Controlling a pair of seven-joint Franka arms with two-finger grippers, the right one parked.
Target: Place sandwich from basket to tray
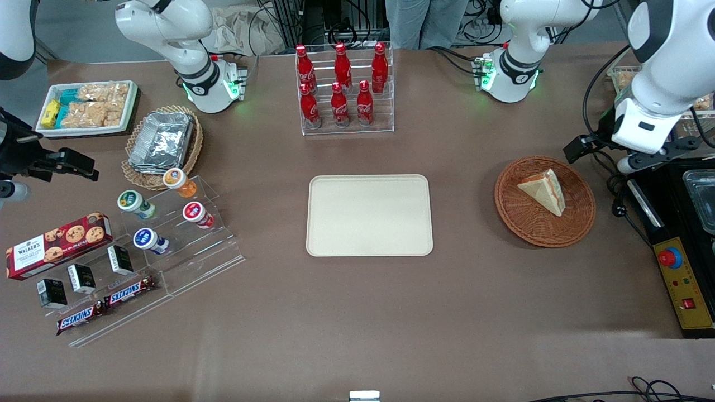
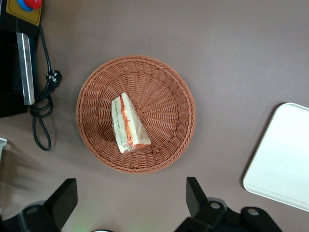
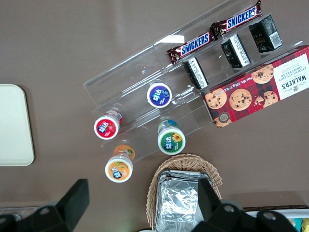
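**Q:** Brown surface (image 1: 357, 312), seen from the front: how are the task's things laid out, and why?

**A:** Tray (image 1: 369, 215) lies flat and bare at the middle of the surface, probably so that it is an easy drop zone. Basket (image 1: 544, 201) sits well apart from it, toward the working arm's end, near that edge of the surface. Sandwich (image 1: 543, 191) lies in the basket, leaning against the sloping weave, not flat on the floor of it.

**Q:** Where is the gripper, and in what state?

**A:** Gripper (image 2: 131, 203) hangs above the basket, clear of the wicker. Its two fingers (image 2: 195, 195) are spread wide with nothing between them, a stance that suits a descent over the wedge.

**Q:** Which way does the sandwich point?

**A:** In the front view its long axis runs diagonally. The narrow tip points toward the front camera and slightly away from the tray. The broad end points toward the far rim. The cut face, with red-orange and green filling, is turned upward. A grasp across the bread faces looks most secure.
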